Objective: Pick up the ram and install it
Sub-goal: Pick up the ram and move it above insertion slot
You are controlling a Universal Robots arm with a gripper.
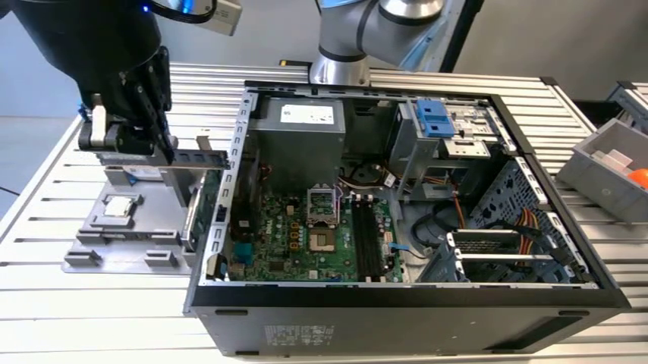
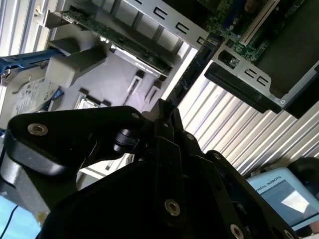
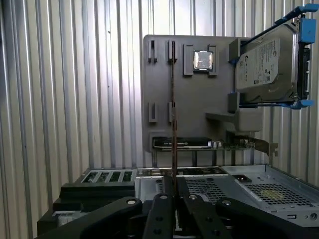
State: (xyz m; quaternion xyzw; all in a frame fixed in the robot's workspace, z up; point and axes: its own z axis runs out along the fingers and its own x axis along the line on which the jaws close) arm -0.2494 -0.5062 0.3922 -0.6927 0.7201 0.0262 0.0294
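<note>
The ram (image 3: 173, 99) is a thin dark stick seen edge-on in the first wrist view, running out from between my fingers in line with a slot of the grey parts tray (image 3: 189, 99). My gripper (image 3: 173, 191) is shut on its middle. In the exterior view the gripper (image 1: 132, 144) hangs above the tray (image 1: 96, 254) at the exterior view's left, with the ram (image 1: 197, 158) showing as a dark bar reaching toward the open computer case (image 1: 405, 303). The long black motherboard slots (image 1: 366, 239) lie inside the case, beside the processor socket.
The tray also holds a processor chip (image 3: 203, 60), a hard drive in a blue frame (image 3: 264, 62) and a green expansion card (image 3: 209, 144). The case wall (image 1: 218, 227) stands right next to the tray. A grey bin (image 1: 608, 163) sits at the exterior view's right.
</note>
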